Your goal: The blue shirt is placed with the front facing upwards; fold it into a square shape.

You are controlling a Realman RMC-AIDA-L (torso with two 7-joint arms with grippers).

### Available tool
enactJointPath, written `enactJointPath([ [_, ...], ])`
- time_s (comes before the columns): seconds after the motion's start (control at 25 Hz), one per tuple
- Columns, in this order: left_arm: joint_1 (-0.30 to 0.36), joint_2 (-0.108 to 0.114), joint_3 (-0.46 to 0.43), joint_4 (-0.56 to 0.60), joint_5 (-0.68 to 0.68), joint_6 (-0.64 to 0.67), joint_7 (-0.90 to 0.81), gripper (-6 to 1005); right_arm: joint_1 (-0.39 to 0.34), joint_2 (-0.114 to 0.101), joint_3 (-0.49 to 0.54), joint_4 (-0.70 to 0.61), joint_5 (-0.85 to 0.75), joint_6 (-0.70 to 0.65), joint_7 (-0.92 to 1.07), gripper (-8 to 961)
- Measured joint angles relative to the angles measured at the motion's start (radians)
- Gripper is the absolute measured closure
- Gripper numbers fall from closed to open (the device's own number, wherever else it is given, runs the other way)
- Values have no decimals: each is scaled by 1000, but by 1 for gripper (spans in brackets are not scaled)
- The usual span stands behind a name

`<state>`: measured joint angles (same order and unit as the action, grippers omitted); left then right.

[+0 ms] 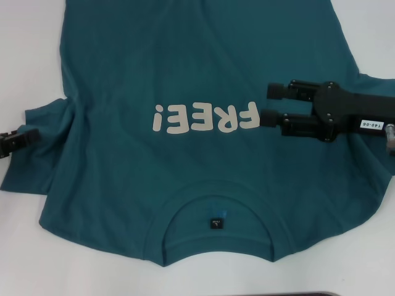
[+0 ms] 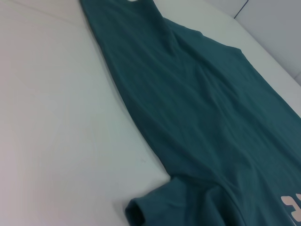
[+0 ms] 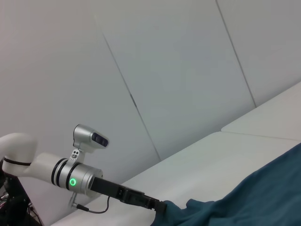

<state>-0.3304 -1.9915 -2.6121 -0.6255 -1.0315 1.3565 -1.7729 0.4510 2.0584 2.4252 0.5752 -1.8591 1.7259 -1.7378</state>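
With the blue shirt [image 1: 185, 80] spread front-up on the white table [image 1: 24, 55], we judge folding barely begun: our left gripper [image 1: 17, 140] is closing on the left sleeve [image 1: 46, 145], our right gripper [image 1: 270, 105] hovers wide over the chest, needing the right sleeve next.

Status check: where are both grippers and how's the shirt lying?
Left gripper at the sleeve edge. Right gripper open over the blue shirt, beside the lettering. Shirt flat, front up, unfolded.

White table [image 1: 37, 74]; pale panelled wall [image 3: 155, 61] behind.
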Motion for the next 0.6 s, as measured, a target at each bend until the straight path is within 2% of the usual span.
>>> enactJointPath([
  [0.24,-1,-1,5,-10,0,5,-3,736,0,0,0,0,0,0,0,178],
  [0.6,-6,-1,1,-21,-6,8,-15,918,0,0,0,-2,0,-2,0,178],
])
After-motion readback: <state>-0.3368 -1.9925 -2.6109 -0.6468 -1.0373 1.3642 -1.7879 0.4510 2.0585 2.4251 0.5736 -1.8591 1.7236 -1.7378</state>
